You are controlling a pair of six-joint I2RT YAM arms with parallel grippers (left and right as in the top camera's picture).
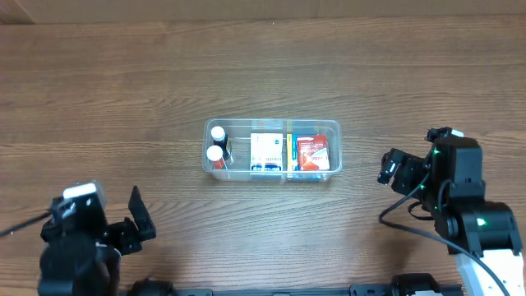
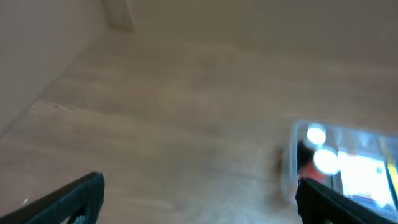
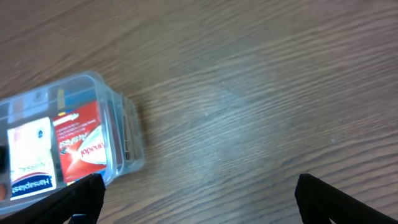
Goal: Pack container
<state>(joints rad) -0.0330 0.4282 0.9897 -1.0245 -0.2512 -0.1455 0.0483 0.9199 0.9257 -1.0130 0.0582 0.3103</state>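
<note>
Left to right, seen from above. The left gripper [image 1: 141, 215] is hovering by the near-left corner of the table [image 1: 99, 82], its fingers spread wide and holding nothing; in the left wrist view the same gripper [image 2: 199, 200] is framing bare wood, with the container [image 2: 287, 168] showing only at the right margin. The arm is sitting high and drawn back toward the near edge, so the container is lying ahead of it and off to its right, well apart.

The container [image 1: 271, 122] is resting at the middle of the table, its long axis running parallel to the near edge. Two white-capped bottles [image 1: 216, 143] are standing at its left end, a white-and-blue packet [image 1: 265, 154] is lying in the middle, and a red packet [image 1: 312, 154] is filling the right end.

The right gripper [image 1: 393, 168] is hanging near the right edge, roughly in line with the container's long axis and facing its short right wall; its fingers are likewise parted and empty. The right wrist view is placing this gripper [image 3: 199, 194] beside the container's rounded corner [image 3: 127, 140], not touching it. By this reading the right arm is the nearer one, and any coming move on the container is turning on that end-on approach
</note>
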